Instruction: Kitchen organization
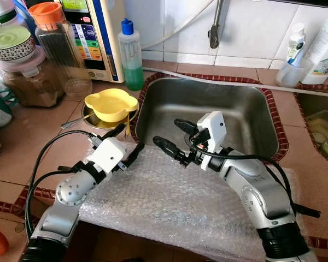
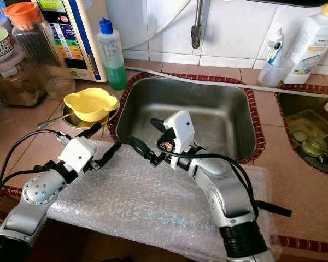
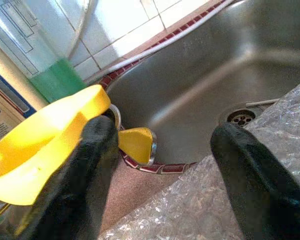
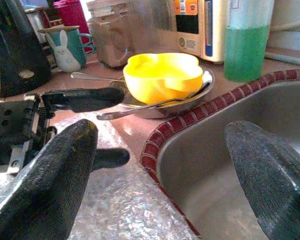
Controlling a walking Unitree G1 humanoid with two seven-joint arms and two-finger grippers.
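Your left gripper [image 1: 126,143] hovers over bubble wrap [image 1: 169,202] at sink's [image 1: 251,114] near-left corner, fingers spread, holding nothing. Your right gripper [image 1: 174,135] sits at sink's front rim, fingers also apart, empty, pointing toward left gripper. Yellow bowl [image 1: 111,104] rests in metal dish [image 2: 71,117] with spoon [image 1: 76,121], on counter just left of sink. Green soap bottle [image 1: 131,54] stands behind bowl.

Bright daylight; head views sharp; wrist foregrounds blurred

left hand [image 1: 127,143] fingers spread | right hand [image 1: 171,135] fingers spread, empty
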